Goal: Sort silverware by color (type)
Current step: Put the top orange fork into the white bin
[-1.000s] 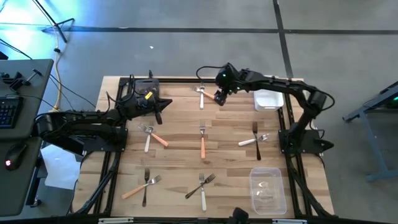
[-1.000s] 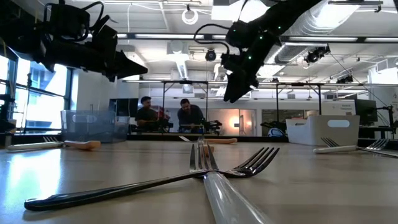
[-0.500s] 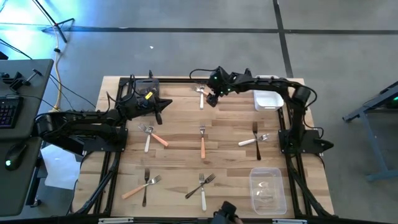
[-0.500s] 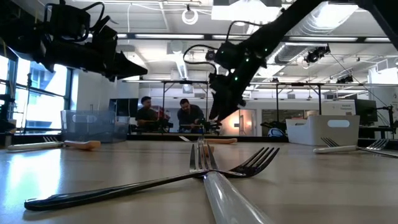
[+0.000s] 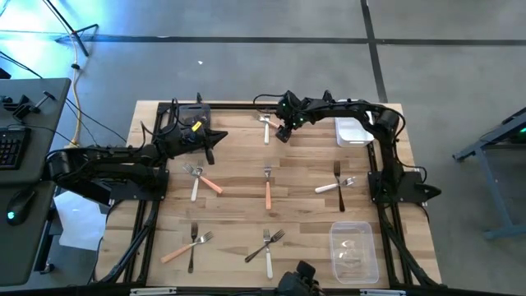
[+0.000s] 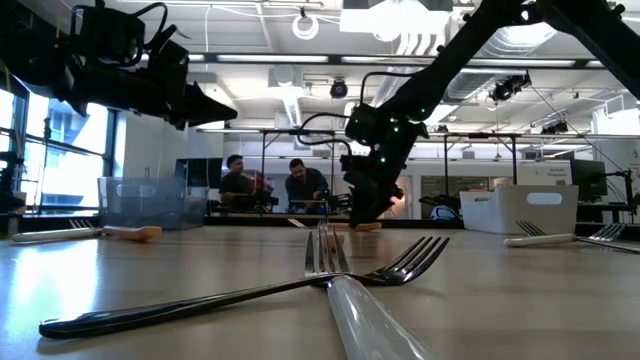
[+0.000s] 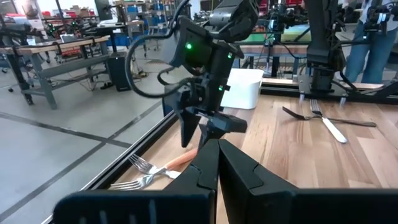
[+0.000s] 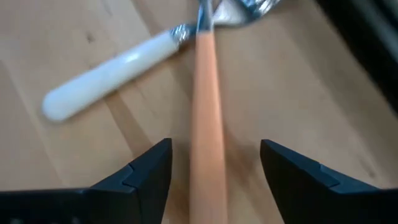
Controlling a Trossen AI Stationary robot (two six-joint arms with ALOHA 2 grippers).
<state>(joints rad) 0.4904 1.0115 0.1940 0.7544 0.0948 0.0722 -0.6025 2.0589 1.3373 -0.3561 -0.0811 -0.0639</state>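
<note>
A salmon-orange fork (image 8: 208, 124) and a white-handled fork (image 8: 106, 78) lie crossed at their necks on the table's far middle (image 5: 265, 125). My right gripper (image 8: 214, 180) slants down over them, open. Its two fingers stand on either side of the orange handle, just above the wood, without touching it. In the low view the right gripper (image 6: 365, 205) hangs close to the tabletop. My left gripper (image 5: 215, 136) hovers level and shut at the far left, holding nothing; it (image 7: 217, 165) faces the right gripper.
More forks lie in pairs or alone: white and orange (image 5: 199, 178), one orange (image 5: 268, 191), black and white (image 5: 337, 182), orange and black (image 5: 190, 244), black and white (image 5: 267, 245). A white bin (image 5: 355, 131) stands far right and a clear bin (image 5: 353, 251) near right.
My right gripper has come down and gone toward the table's left, from high above the table to just over the far-middle fork pair. Its fingers have stayed open. The forks have not moved.
</note>
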